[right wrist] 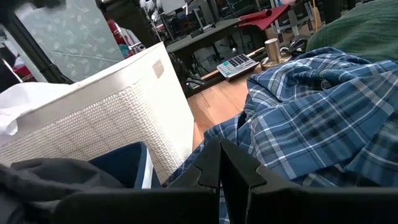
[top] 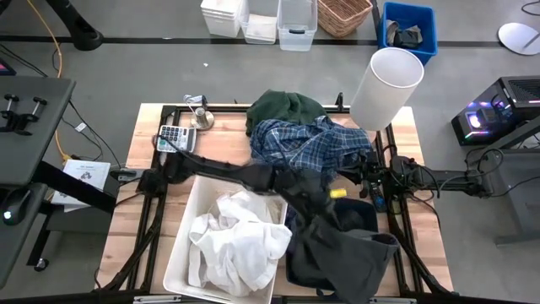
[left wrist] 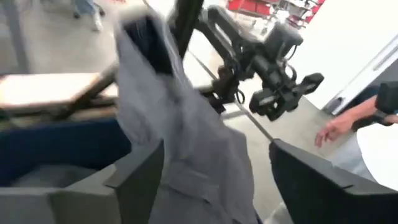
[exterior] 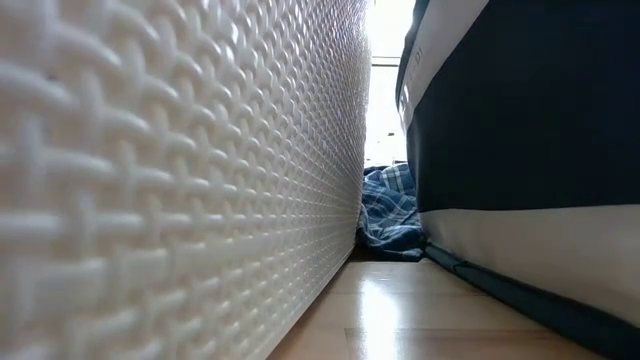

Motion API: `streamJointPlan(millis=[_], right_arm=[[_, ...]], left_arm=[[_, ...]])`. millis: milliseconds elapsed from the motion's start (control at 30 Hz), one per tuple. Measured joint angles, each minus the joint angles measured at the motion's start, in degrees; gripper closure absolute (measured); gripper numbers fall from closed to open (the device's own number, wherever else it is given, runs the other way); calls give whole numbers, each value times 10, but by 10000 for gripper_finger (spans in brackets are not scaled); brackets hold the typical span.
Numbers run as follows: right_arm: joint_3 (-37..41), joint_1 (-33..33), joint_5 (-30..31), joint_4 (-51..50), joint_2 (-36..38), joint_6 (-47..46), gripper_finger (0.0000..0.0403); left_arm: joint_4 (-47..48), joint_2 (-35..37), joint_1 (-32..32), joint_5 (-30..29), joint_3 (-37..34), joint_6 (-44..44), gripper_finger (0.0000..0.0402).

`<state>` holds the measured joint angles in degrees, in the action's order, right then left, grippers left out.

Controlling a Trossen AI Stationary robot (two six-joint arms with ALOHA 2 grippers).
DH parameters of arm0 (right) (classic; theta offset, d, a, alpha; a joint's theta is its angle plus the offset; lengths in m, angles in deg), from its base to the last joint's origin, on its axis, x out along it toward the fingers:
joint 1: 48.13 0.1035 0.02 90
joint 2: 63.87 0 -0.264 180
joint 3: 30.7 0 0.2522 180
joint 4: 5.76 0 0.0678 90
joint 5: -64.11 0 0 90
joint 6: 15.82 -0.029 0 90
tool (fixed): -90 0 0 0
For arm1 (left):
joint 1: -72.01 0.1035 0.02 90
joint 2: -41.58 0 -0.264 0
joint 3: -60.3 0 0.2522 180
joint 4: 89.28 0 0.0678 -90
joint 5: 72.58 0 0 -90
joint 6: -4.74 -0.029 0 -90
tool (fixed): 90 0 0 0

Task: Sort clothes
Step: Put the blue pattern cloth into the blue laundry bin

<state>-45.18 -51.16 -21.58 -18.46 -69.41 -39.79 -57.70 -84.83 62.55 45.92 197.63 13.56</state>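
Draping over the navy bin's (top: 364,211) near edge, the dark grey garment (top: 342,257) hangs loose between the left gripper's open fingers. Right gripper (right wrist: 219,163), fingers together, rests beside the plaid shirt (top: 308,145).

The overhead camera looks down at an angle on the worktop (top: 152,215). The low one sits wedged between the white bin (exterior: 170,180) and the navy bin (exterior: 520,110), sharing the plaid shirt (exterior: 388,215) with the right wrist's close view.

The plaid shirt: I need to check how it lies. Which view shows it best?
The high view: the plaid shirt shows whole, beside the dark green garment. The right wrist view shows part close up; the low view a sliver; the left wrist view nothing.
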Motion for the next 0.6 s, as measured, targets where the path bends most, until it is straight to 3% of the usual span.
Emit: streamJointPlan(millis=[133,300,600], right_arm=[[0,0,0,0,0,0,402],[0,0,0,0,0,0,402],[0,0,0,0,-1,0,402]], left_arm=[[80,55,31,-29,2,-44,110],[191,83,92,-166,1,-109,109],[240,43,247,-209,-112,69,108]])
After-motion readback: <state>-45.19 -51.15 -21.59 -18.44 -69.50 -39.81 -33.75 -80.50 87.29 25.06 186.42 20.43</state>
